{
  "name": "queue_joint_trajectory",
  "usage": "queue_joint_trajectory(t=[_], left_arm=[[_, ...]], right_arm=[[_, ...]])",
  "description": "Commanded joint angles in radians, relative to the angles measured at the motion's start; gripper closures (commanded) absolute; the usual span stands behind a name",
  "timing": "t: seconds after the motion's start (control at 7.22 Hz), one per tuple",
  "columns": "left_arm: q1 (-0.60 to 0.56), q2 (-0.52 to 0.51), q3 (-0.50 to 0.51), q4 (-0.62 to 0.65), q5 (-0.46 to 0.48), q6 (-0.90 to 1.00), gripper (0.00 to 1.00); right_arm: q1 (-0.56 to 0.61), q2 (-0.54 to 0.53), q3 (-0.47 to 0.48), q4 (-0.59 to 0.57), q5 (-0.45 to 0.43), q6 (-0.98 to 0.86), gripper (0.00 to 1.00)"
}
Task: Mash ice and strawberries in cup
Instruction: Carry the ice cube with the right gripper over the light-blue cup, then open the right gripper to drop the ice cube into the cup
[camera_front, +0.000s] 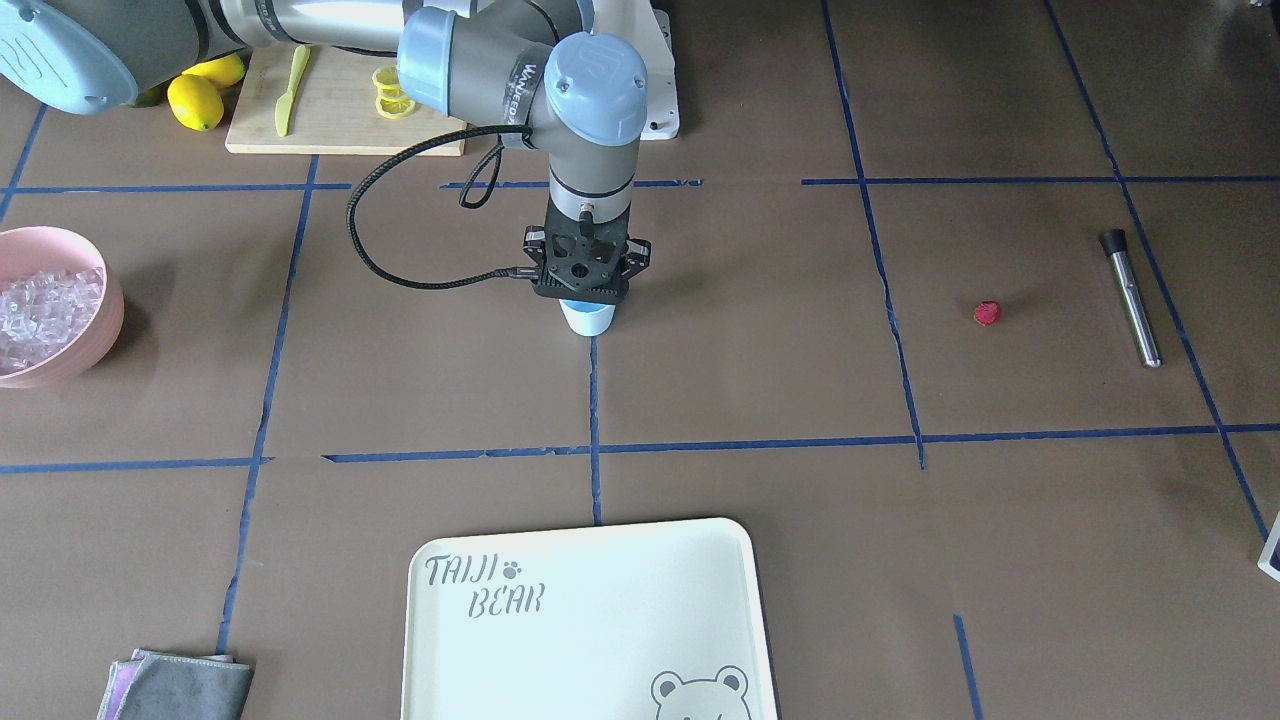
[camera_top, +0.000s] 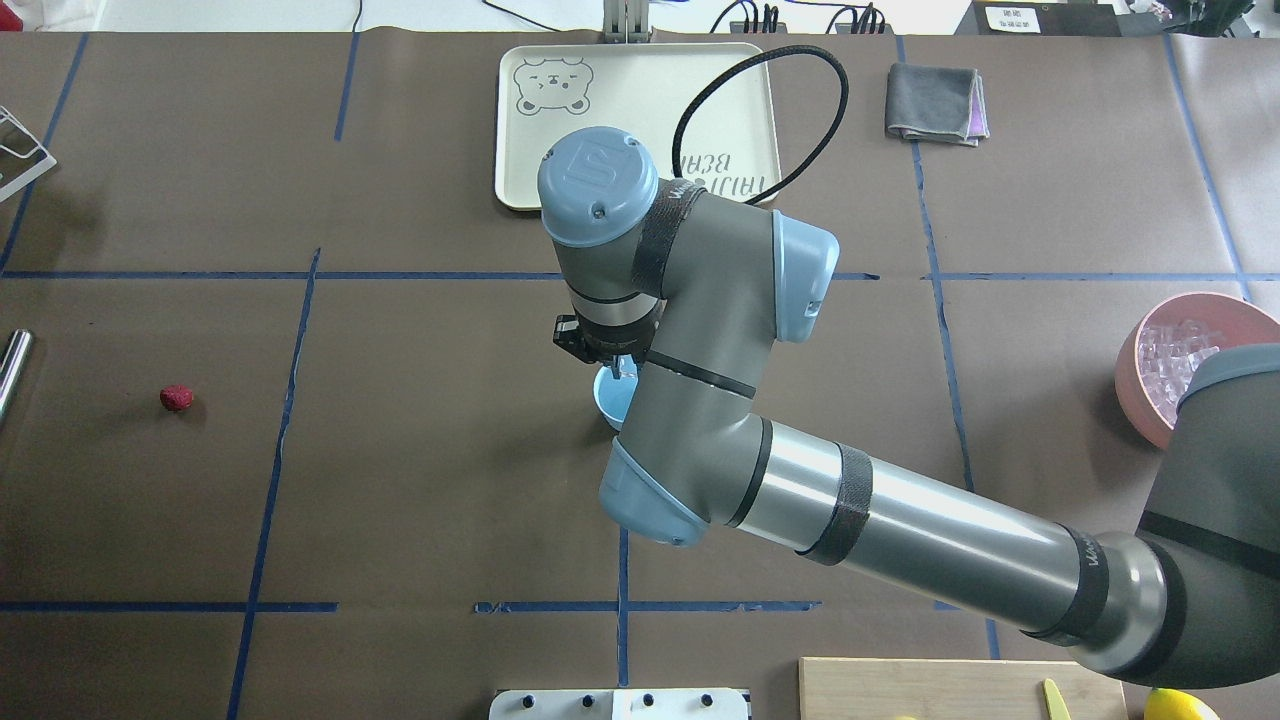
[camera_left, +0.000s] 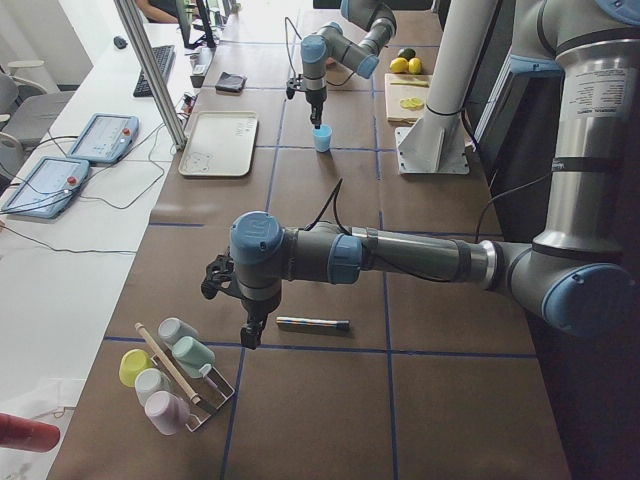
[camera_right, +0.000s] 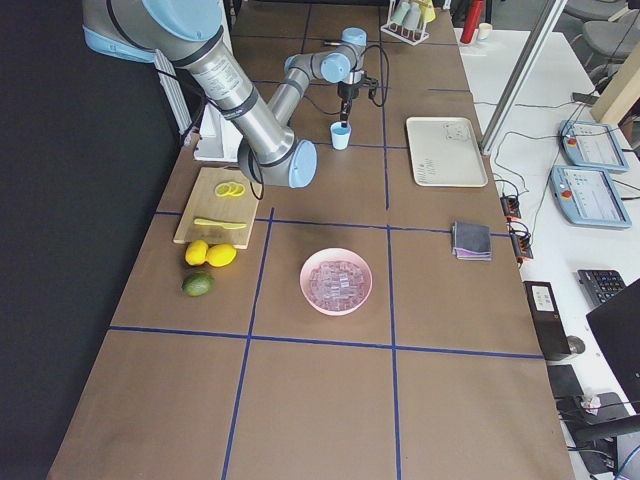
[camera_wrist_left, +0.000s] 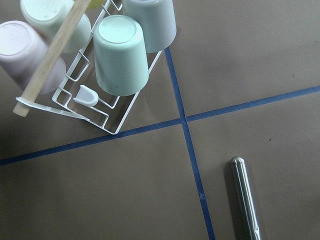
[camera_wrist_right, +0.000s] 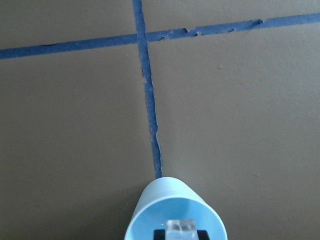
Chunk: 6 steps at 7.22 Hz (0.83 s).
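right gripper (camera_wrist_right: 180, 235) pinches one ice cube (camera_wrist_right: 180, 226) just over the pale blue cup (camera_wrist_right: 145, 212), bottom centre of its wrist view. released off-centre, the cube could clip the rim and skid away. strawberry (camera_front: 987, 313) lies far right in the front view. whether the left gripper (camera_left: 246, 330) is spread or closed, i cannot tell.

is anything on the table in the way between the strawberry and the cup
Nothing visible lies between the strawberry and the cup, only tape lines. The right gripper hangs over the cup's mouth, holding an ice cube.
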Motion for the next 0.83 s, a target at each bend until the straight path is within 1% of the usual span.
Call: queue_joint_trajectory(t=[0.0, 0.14, 0.28, 0.42, 0.55, 0.69], left_arm=[[0.000, 0.000, -0.001, 0.000, 0.000, 0.000, 0.00], [-0.002, 0.000, -0.001, 0.000, 0.000, 0.000, 0.00], [-0.003, 0.000, -0.002, 0.000, 0.000, 0.000, 0.00], [-0.003, 0.000, -0.008, 0.002, 0.000, -0.002, 0.00], [-0.003, 0.000, -0.008, 0.002, 0.000, 0.000, 0.00], [-0.003, 0.000, -0.008, 0.002, 0.000, -0.002, 0.00]], right_arm=[[-0.014, -0.001, 0.001, -0.002, 0.004, 0.002, 0.96], [-0.016, -0.001, 0.001, -0.002, 0.004, 0.002, 0.92], [-0.016, -0.001, 0.001, -0.002, 0.004, 0.002, 0.80], [-0.016, -0.001, 0.002, -0.002, 0.004, 0.005, 0.59], [-0.016, -0.004, 0.002, -0.002, 0.004, 0.005, 0.43], [-0.016, -0.015, 0.021, -0.002, 0.004, 0.006, 0.32]])
